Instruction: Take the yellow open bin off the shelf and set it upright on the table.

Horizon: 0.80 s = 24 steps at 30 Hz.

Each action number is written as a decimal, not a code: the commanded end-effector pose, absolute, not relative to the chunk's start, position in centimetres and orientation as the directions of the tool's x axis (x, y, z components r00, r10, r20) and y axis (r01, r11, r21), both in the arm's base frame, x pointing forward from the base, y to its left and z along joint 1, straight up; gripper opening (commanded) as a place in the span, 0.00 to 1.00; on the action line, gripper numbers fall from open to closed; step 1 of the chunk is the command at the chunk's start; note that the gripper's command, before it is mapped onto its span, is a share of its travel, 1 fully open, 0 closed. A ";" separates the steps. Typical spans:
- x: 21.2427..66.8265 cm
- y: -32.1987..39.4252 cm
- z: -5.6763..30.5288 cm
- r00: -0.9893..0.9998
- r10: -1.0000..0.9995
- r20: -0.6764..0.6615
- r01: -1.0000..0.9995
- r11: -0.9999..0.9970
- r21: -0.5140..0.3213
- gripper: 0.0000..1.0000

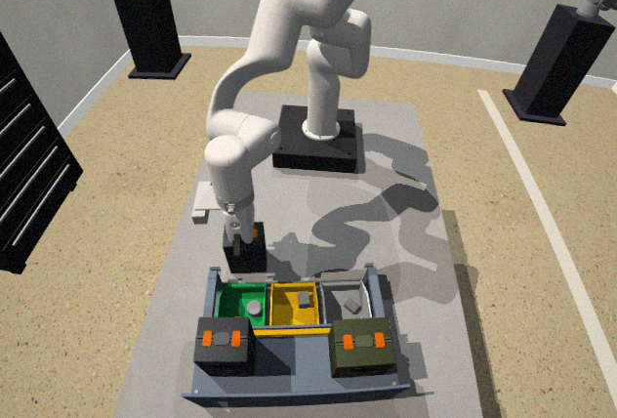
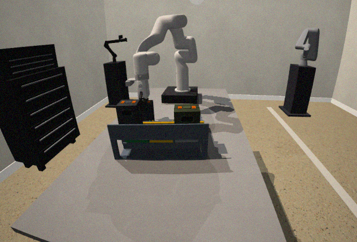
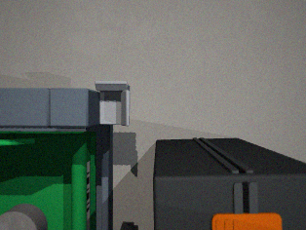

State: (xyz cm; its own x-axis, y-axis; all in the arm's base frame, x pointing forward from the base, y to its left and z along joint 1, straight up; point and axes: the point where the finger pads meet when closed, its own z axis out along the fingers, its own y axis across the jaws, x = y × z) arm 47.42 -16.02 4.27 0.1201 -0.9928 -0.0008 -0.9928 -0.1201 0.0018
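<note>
The yellow open bin (image 1: 286, 310) stands in the middle of the shelf's (image 1: 299, 360) (image 2: 158, 131) lower level with a grey part (image 1: 303, 297) in it. A green bin (image 1: 233, 299) (image 3: 49, 195) stands to its left and a grey bin (image 1: 339, 299) to its right, each with a part. A black latched case (image 1: 222, 346) (image 2: 128, 109) and an olive case (image 1: 361, 346) (image 2: 187, 113) stand on the upper level. Another black case (image 1: 246, 260) (image 3: 229, 187) stands on the table behind the shelf's left end. My gripper (image 1: 238, 245) (image 2: 143, 97) is open at the top of that case.
The arm's base (image 1: 316, 146) (image 2: 179, 96) sits at the far end of the table (image 1: 358, 233) (image 2: 161, 198). A black tool cabinet (image 2: 31, 103) stands left of the table. Black pedestals (image 1: 146, 20) (image 1: 557, 64) stand on the floor behind.
</note>
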 end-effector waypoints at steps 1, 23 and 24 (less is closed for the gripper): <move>47.5 -16.1 4.4 0.120 -0.993 0.001 -0.993 -0.120 -0.002 1.00; 47.8 -15.8 7.4 0.120 -0.993 0.005 -0.993 -0.120 0.002 1.00; 47.9 -15.6 7.4 0.120 -0.993 0.005 -0.993 -0.120 0.002 1.00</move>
State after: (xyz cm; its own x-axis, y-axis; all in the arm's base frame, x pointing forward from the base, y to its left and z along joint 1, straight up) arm 47.50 -15.89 7.18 0.1195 -0.9928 -0.0016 -0.9928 -0.1195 0.0035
